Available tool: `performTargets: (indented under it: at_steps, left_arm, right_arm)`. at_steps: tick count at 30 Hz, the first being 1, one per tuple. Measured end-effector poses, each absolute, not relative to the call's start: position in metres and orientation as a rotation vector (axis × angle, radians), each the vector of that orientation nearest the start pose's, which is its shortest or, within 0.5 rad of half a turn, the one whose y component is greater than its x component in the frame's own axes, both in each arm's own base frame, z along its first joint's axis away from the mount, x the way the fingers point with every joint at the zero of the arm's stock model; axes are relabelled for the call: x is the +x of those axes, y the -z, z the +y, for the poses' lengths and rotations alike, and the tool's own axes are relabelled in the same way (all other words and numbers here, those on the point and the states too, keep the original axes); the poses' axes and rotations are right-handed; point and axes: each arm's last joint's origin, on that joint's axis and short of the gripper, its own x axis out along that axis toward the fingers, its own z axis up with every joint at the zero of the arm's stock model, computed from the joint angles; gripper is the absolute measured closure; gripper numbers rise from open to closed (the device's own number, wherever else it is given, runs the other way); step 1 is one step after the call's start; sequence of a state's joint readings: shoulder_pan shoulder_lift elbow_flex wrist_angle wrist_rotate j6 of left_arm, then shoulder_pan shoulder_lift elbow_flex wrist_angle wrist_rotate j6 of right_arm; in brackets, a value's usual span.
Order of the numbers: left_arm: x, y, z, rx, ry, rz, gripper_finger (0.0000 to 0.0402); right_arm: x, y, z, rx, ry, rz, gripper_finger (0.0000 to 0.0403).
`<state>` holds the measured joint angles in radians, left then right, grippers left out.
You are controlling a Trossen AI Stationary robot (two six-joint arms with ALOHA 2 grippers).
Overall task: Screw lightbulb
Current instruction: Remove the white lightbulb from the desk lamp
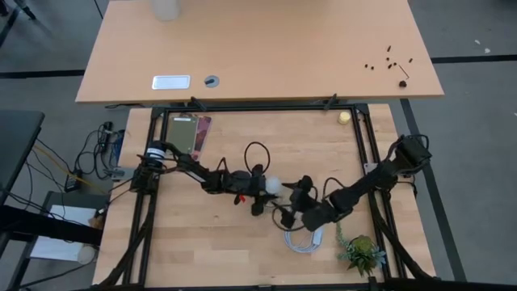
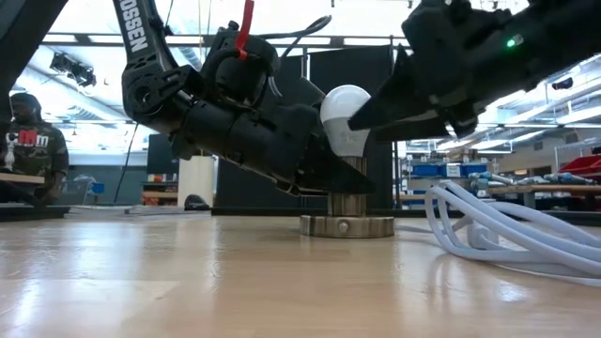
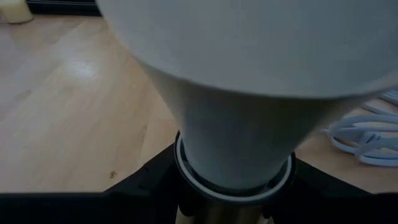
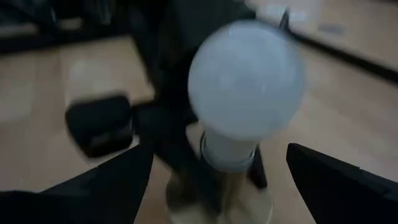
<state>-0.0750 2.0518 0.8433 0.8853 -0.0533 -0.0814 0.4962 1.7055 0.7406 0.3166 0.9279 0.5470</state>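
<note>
Centrally on the wooden table [image 1: 242,242] stands the lightbulb [image 2: 345,117], a frosted-white rounded bulb, upright with its base set into a cylindrical metal socket [image 2: 346,208] on a flat round metal disc that rests on the tabletop.

Both arms meet at the bulb. The left gripper [image 1: 260,194] reaches in from one side, and its dark fingers [image 3: 155,180] sit at the socket just below the bulb — one on each side, closed against it. Seen from that arm's wrist, the bulb fills most of the frame, with a silvery ring showing at its narrow lower end.

The right gripper [image 4: 214,180] faces the bulb from the opposite side. Its two fingers are spread wide apart, one on either side of the bulb and clear of it — not touching.

Just beside the socket, on the right arm's side, lies a coiled white cable [image 2: 498,230]. Beyond it, near the table corner, stands a small green plant [image 1: 361,252].
</note>
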Motion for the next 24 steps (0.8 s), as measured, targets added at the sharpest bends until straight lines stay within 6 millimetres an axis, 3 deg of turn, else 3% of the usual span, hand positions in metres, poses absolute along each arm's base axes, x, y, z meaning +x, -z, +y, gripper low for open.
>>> performTargets:
  at_steps: [8, 14, 24]
  left_arm:
    - [0.376, -0.1, -0.028, -0.064, -0.018, 0.309, 0.0208]
    - [0.376, -0.1, -0.03, -0.057, -0.024, 0.309, 0.0208]
    - [0.376, -0.099, -0.03, -0.048, -0.02, 0.313, 0.0208]
  right_arm:
    - [0.288, -0.141, 0.108, 0.092, 0.572, 0.276, 0.0028]
    - [0.299, -0.138, 0.104, 0.088, 0.46, 0.27, 0.0028]
    - [0.308, -0.136, 0.099, 0.001, 0.455, 0.209, 0.005]
